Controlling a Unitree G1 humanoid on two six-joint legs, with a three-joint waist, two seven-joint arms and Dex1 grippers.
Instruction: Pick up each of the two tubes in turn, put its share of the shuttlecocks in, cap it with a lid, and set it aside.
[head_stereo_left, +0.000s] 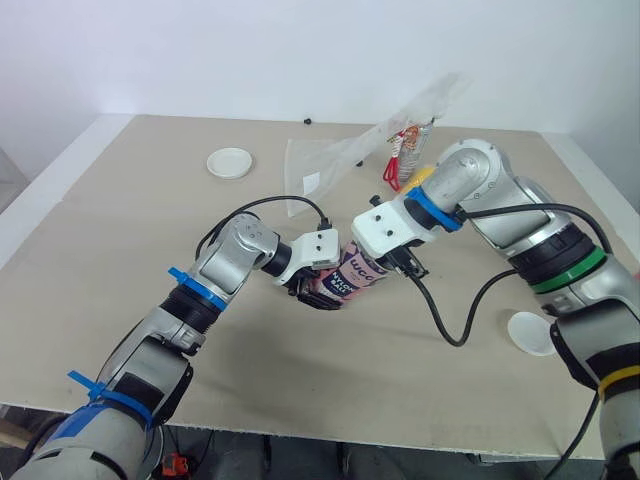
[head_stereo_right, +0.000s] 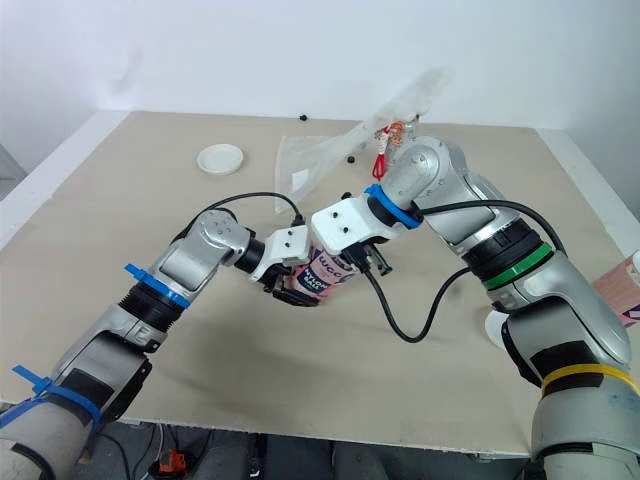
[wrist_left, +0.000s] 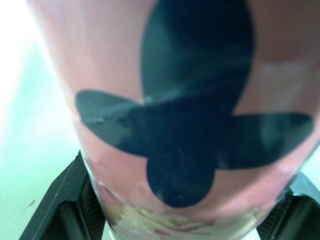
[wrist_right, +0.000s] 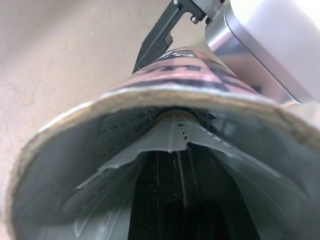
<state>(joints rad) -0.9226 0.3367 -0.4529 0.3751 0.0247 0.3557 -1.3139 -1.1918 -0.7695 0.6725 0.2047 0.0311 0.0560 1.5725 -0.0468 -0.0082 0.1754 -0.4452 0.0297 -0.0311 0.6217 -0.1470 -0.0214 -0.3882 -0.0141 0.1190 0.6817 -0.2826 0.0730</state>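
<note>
Inside the left tool (head_stereo_left: 315, 288) — pink cardboard tube (head_stereo_left: 357, 268), ribbed white shuttlecock (wrist_right: 170, 137) within.

- Pink cardboard tube with black print (head_stereo_left: 347, 276), clamped in the left gripper (head_stereo_left: 316, 290): smooth, faintly glossy wrap; raw, fibrous open rim.
- White plastic shuttlecock (wrist_right: 172, 140) inside it: matt, ribbed.
- Beige tabletop (head_stereo_left: 120, 230) beneath that gripper: matt.
- Clear plastic bag (head_stereo_left: 345, 160) beyond it: glossy, creased.

Pink tube (head_stereo_left: 350, 272) w/ black lettering, tilted, open mouth facing up-right. White shuttlecock (wrist_right: 170, 140) inside, skirt toward mouth. White round lid (head_stereo_left: 229, 162) flat, well left of and beyond tube. 2nd lid (head_stereo_left: 530, 333) flat, right of tube.
</note>
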